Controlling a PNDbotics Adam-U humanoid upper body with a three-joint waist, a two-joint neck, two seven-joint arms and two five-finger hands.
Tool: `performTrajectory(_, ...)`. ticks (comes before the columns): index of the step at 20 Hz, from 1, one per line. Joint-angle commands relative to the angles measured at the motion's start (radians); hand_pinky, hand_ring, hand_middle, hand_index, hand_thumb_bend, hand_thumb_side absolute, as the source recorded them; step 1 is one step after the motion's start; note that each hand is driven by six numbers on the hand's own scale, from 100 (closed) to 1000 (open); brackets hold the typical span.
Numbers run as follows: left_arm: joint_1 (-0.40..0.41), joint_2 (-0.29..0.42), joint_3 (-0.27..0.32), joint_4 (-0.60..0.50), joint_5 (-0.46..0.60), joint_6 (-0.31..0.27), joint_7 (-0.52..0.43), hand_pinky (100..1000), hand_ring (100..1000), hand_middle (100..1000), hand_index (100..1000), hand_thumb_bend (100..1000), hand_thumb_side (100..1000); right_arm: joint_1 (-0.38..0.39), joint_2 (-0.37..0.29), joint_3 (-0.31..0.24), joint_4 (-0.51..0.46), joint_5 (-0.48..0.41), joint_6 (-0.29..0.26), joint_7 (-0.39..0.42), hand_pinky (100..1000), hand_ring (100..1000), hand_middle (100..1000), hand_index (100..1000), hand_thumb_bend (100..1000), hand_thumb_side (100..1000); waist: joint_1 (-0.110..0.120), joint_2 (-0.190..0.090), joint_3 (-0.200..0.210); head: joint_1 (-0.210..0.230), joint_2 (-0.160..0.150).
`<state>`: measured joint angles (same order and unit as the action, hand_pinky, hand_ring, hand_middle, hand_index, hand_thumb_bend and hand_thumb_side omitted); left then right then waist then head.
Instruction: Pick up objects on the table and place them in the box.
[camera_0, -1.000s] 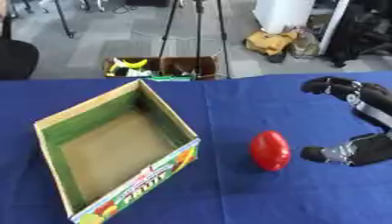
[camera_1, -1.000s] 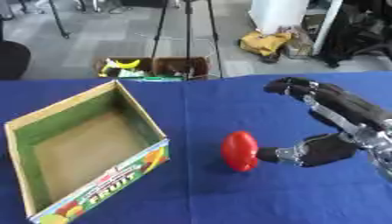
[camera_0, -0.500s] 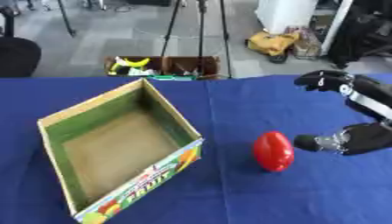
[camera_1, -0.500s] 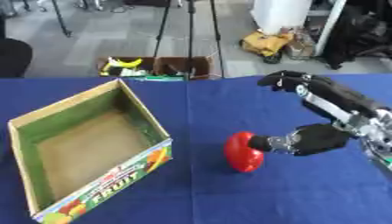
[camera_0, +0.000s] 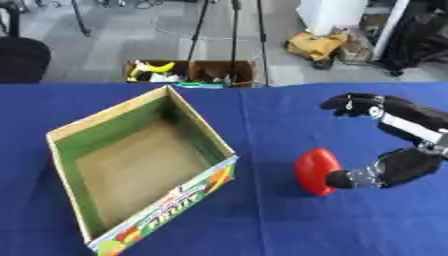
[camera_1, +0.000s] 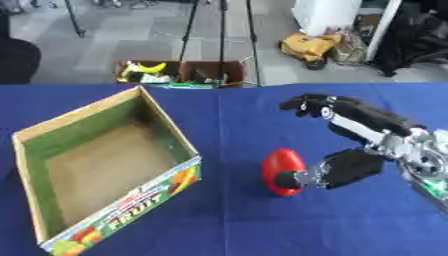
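step: reaching to grasp | red object (camera_0: 315, 170) on blue surface (camera_0: 262, 225), right of box (camera_0: 140, 165) (empty) | your right robot hand (camera_1: 350, 165) spread, thumb not yet touching it | next: curl fingers round it, lift

Stereo head cams, downward, same table (camera_0: 262, 105)

A table (camera_0: 262, 220) covered in a plain dark blue cloth fills the near and middle part of the scene. An open cardboard box (camera_0: 140, 167) sits on it to the left, turned at an angle, with green inner walls, a brown floor and colourful fruit print on its near side. To the right of the box, apart from it, a small red rounded object (camera_0: 315, 170) stands on the cloth. Beyond the table's far edge lies a grey floor.
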<state>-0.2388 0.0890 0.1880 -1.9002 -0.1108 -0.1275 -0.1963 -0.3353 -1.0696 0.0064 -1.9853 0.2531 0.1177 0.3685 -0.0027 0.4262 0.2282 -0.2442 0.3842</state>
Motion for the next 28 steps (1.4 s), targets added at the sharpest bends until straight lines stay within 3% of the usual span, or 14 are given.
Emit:
performTrajectory(1, -0.009, 0.022, -0.002, -0.016, 0.002, -0.004, -0.002, 205, 549, 593, 667, 100, 874, -0.014, -0.027, -0.006, -0.015, -0.011, -0.024, 0.048, 869, 883, 931, 1000, 759, 644, -0.002, -0.016, 0.003, -0.003, -0.017)
performTrajectory(10, -0.01, 0.022, -0.002, -0.014, 0.002, -0.01, -0.002, 204, 549, 594, 668, 100, 872, -0.012, -0.034, -0.016, -0.002, 0.001, -0.071, 0.121, 868, 883, 928, 996, 742, 592, 0.0, 0.001, 0.018, -0.008, -0.03)
performTrajectory(28, -0.011, 0.024, -0.004, -0.006, 0.001, -0.024, -0.005, 203, 549, 594, 668, 100, 869, -0.008, -0.059, -0.032, 0.011, 0.071, -0.064, 0.032, 864, 880, 922, 975, 733, 612, 0.016, 0.026, 0.015, -0.013, -0.055)
